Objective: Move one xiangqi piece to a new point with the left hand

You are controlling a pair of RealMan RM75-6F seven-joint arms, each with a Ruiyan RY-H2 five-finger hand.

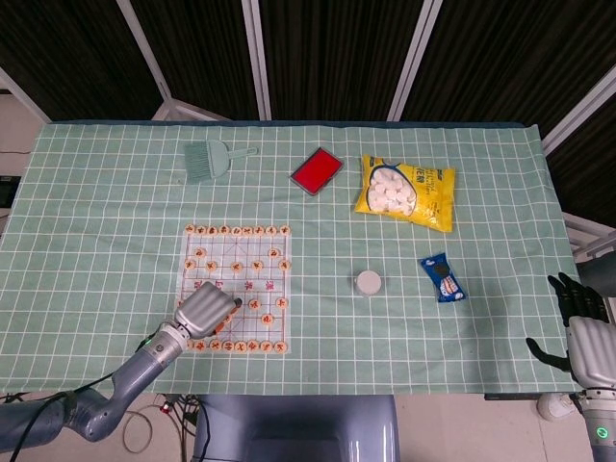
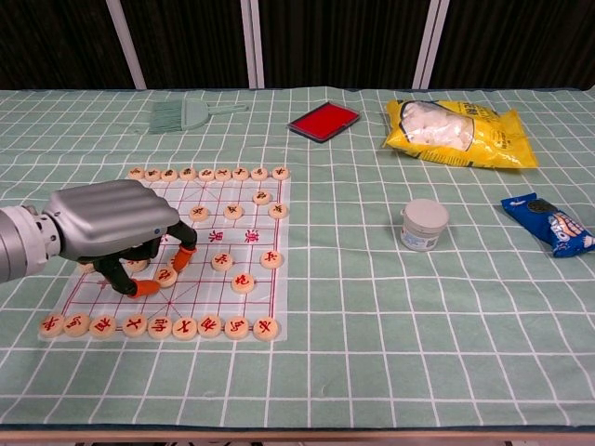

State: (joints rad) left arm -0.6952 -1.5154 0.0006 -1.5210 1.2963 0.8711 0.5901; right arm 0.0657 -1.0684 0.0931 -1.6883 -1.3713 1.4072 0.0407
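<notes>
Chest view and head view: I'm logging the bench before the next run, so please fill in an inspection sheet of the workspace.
Surface: table under a green checked cloth.
Job's things: board with round pieces; one piece between the left hand's fingers.
Clutter: brush, red pad, yellow bag, white jar, blue packet.
Hands: left hand curled over the board's near left; right hand off the table's right edge, holding nothing.
Cables: some below the table's front edge.
Surroundings: dark panels with pale frames behind.
</notes>
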